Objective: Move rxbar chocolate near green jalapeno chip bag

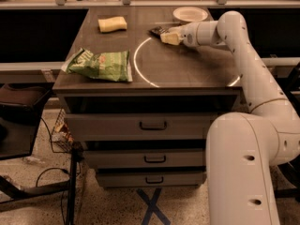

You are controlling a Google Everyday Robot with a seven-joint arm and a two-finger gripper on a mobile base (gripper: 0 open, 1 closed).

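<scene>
The rxbar chocolate point(157, 31) is a small dark bar on the far middle of the tabletop, just left of the gripper tip. My gripper point(169, 37) reaches in from the right, low over the table and right at the bar; part of the bar is hidden by it. The green jalapeno chip bag point(100, 64) lies crinkled at the front left of the table, well apart from the bar and the gripper.
A yellow sponge point(112, 24) lies at the back left. A white bowl point(190, 14) stands at the back right, behind the gripper. A white arc point(137, 64) is marked on the tabletop. Drawers sit below the table's front edge point(150, 92).
</scene>
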